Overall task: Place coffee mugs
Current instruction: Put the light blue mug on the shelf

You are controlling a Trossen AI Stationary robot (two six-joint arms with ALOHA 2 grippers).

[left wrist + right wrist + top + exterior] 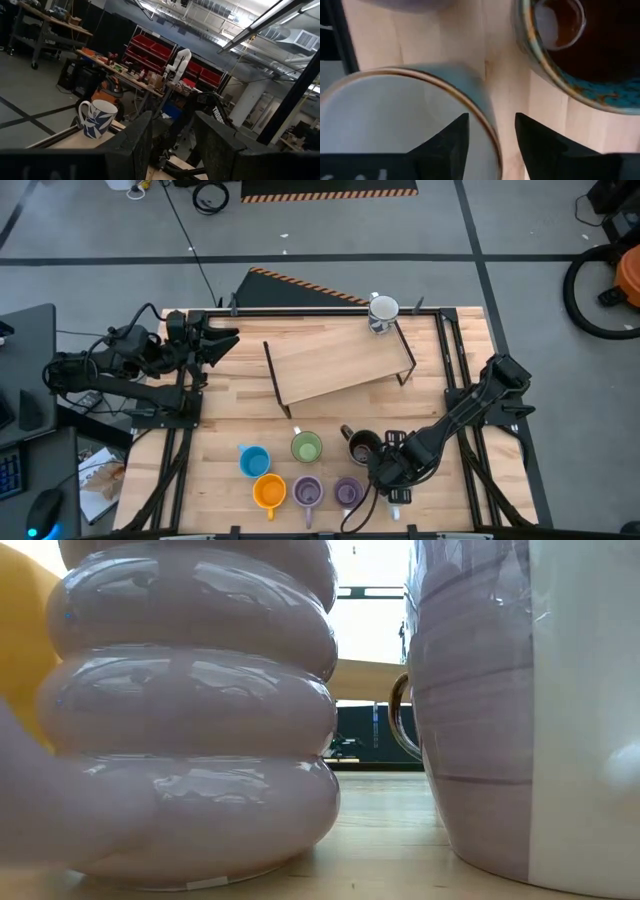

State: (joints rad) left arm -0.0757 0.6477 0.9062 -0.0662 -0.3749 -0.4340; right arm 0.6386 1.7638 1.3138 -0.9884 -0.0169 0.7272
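Mug count on the tabletop (330,415), from the high view:

- blue mug (254,460): 1
- green mug (306,447): 1
- orange mug (269,492): 1
- purple mugs (307,492): 2, side by side near the front edge
- dark brown mug (362,446): 1
- white mug with blue pattern (382,312): 1, at the back edge
- pale mug (405,125): 1, seen in the right wrist view

Total was 8 mugs. Wooden rack (340,362): 1. Arms: 2.

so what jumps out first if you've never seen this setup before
A cluster of coloured mugs at the table's near edge: blue mug, green mug, orange mug and two purple mugs. The right claw hangs over a pale mug beside them. A patterned white mug stands alone on the wooden shelf.
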